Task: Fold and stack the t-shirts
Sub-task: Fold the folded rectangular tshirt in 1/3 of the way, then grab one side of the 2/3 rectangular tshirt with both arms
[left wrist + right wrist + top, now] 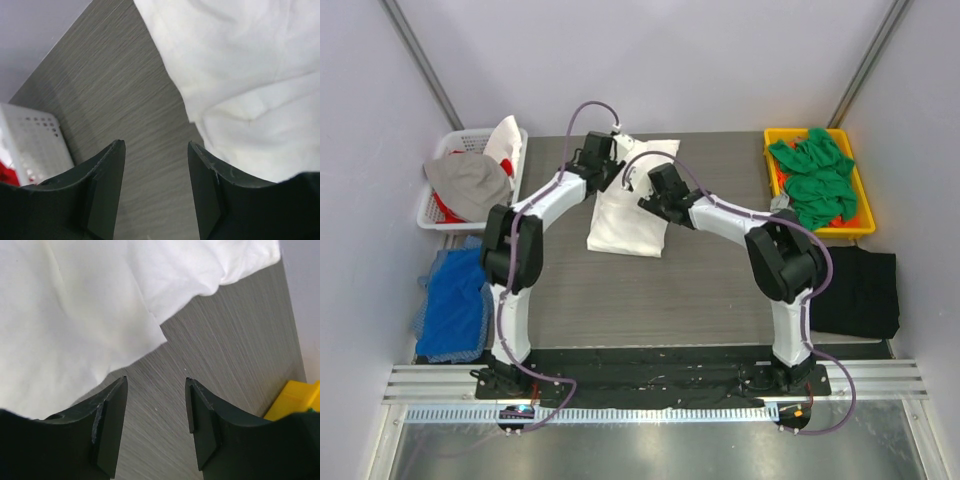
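A white t-shirt [628, 218] lies folded into a long rectangle at the back middle of the table. My left gripper [608, 165] hovers at its left edge. In the left wrist view this gripper [156, 150] is open over bare table, with the white t-shirt [240, 75] just to the right of its fingers. My right gripper [648, 188] is over the shirt's right side. In the right wrist view it [156, 385] is open and empty, beside the white t-shirt [75, 315]. Green t-shirts [815, 172] fill a yellow bin [848, 228]. A black t-shirt [860, 290] lies at the right.
A white basket [438, 210] with grey, red and white cloth stands at the back left, and its wall shows in the left wrist view [30, 145]. Blue cloth [455, 300] lies at the left edge. A corner of the yellow bin [295, 400] shows in the right wrist view.
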### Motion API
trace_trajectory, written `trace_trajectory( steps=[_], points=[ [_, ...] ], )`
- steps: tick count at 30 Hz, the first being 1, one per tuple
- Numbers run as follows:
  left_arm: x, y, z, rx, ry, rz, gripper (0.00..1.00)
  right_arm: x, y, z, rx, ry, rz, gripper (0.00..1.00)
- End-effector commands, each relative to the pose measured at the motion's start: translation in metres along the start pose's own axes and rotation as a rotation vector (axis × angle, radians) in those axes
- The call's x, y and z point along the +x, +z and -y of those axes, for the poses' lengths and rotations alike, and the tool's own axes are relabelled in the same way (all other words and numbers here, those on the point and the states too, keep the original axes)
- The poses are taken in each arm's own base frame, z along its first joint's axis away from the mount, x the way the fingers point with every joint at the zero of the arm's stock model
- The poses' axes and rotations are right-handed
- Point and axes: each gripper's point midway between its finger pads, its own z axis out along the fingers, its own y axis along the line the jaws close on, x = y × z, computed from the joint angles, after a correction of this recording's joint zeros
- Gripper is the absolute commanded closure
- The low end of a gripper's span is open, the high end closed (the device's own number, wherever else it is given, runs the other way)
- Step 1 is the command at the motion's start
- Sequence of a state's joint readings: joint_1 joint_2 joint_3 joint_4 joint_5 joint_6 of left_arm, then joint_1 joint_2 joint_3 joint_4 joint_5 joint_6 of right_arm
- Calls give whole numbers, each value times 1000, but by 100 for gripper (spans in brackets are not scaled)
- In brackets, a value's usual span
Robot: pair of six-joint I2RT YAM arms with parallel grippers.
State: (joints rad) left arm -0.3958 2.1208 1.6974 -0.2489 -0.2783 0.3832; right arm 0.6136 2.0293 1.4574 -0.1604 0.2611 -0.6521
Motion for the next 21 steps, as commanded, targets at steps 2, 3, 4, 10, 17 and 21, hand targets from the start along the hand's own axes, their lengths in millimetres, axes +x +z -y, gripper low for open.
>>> trace_trajectory(
  steps=[2, 3, 4, 10, 17, 21],
  points=[
    [11, -58, -1, 104, 43, -14, 42, -21, -58, 13, 21, 57, 58, 43],
    [20, -72, 2, 142, 65, -46, 43, -23, -63, 4, 0, 51, 59, 43],
    [32, -76, 9, 176, 76, -80, 43, -21, -74, -1, -19, 54, 53, 43],
    [90, -116, 52, 396, 101, -213, 42, -15, -103, -52, -94, -1, 43, 43],
    [117, -130, 79, 501, 70, -239, 42, -3, -110, -90, -140, -40, 31, 43],
    [111, -122, 81, 506, 60, -226, 42, 1, -103, -97, -156, -52, 16, 43]
  ],
)
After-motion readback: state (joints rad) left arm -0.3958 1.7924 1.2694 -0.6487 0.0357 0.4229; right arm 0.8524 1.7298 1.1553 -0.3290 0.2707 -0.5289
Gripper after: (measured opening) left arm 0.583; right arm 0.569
